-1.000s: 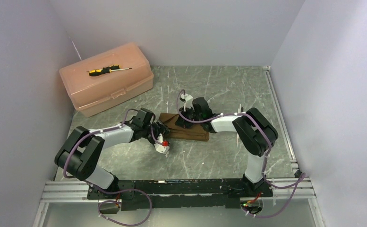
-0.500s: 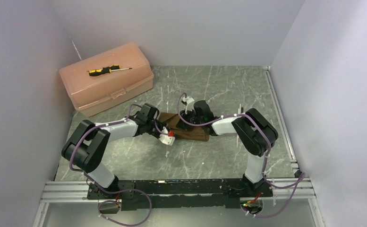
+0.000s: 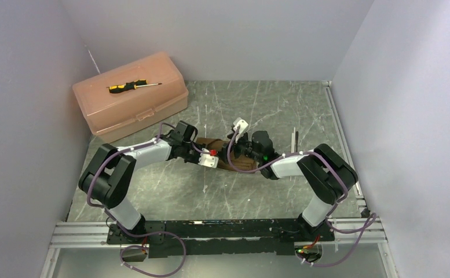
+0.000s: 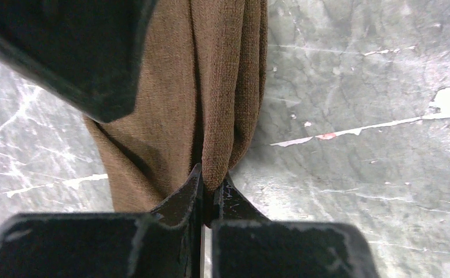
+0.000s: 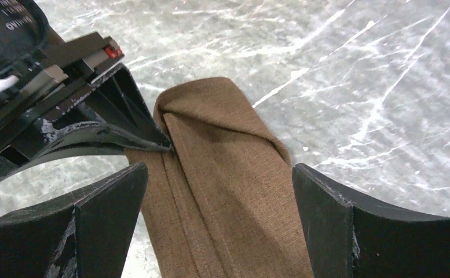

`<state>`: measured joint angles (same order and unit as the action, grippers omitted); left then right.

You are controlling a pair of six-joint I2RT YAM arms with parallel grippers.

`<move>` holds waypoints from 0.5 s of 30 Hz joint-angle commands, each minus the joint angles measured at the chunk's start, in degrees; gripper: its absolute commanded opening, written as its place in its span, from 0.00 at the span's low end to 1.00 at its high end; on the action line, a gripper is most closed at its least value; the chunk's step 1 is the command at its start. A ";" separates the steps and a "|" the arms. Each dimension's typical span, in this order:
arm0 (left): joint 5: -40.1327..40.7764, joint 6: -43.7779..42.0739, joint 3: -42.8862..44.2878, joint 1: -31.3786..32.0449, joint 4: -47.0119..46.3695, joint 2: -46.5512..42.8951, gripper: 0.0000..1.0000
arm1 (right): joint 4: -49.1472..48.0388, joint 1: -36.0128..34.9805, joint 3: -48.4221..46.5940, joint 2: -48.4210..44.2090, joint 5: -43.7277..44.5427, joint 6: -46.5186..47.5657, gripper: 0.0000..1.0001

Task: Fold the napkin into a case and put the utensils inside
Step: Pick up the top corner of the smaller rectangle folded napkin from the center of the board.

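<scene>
Nearest us at the bottom of the overhead view sit the two arm bases, and just above them, at the middle of the frame, the napkin [image 3: 229, 157] lies on the table [image 3: 303, 110] as a narrow brown strip between the two wrists. Our left gripper [image 4: 209, 194] is pinched closed on a fold at the strip's edge, while our right gripper [image 5: 219, 191] stands wide open over the cloth, gripping nothing. To fold well, we judge we should keep the pinch low and firm, draw the layer across evenly so the stacked folds stay aligned, and let the open gripper press the rest flat. A thin grey piece [image 3: 294, 138], perhaps a utensil, lies right of centre. Farthest, at upper left, the pink box [image 3: 131, 95] is shut, a screwdriver [image 3: 133, 86] resting on its lid; its contents are hidden
</scene>
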<state>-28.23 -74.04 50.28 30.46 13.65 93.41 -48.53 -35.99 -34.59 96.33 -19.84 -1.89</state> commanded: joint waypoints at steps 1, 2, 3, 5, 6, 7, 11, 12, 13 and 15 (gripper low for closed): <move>-1.54 3.31 2.32 -0.17 1.69 0.84 0.03 | -10.65 -0.14 2.63 -3.09 2.49 3.31 1.00; -1.68 3.84 2.78 -0.28 2.03 1.14 0.03 | -11.77 -0.16 3.34 -3.91 2.81 3.94 1.00; -1.81 4.71 3.29 -0.43 2.34 1.49 0.03 | -12.76 -0.15 4.00 -4.59 2.70 4.22 1.00; -2.16 6.62 4.79 -0.69 2.85 2.43 0.03 | -10.18 0.07 3.26 -5.01 2.55 3.90 1.00; -2.49 7.34 5.61 -0.89 3.38 2.93 0.03 | -6.86 0.30 1.41 -4.77 0.02 4.88 1.00; -2.80 7.94 6.36 -0.98 3.82 3.22 0.03 | -4.65 0.49 0.53 -4.29 -3.00 7.39 1.00; -4.01 10.17 9.27 -1.51 5.77 4.43 0.03 | -8.80 -0.29 3.34 -3.67 -0.04 9.71 0.99; -4.39 10.64 10.05 -1.75 6.49 4.78 0.03 | -8.58 -0.35 3.33 -3.36 -0.29 9.95 0.99; -4.96 10.96 10.70 -1.82 7.39 5.11 0.03 | -7.75 -0.36 2.91 -2.89 -1.01 10.38 0.99; -5.68 11.13 11.50 -2.10 8.68 5.54 0.03 | -8.03 -0.41 2.30 -1.47 -2.30 9.85 0.97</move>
<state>-30.22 -65.78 58.54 28.91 19.29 98.15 -53.54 -36.10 -31.86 93.45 -20.05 5.76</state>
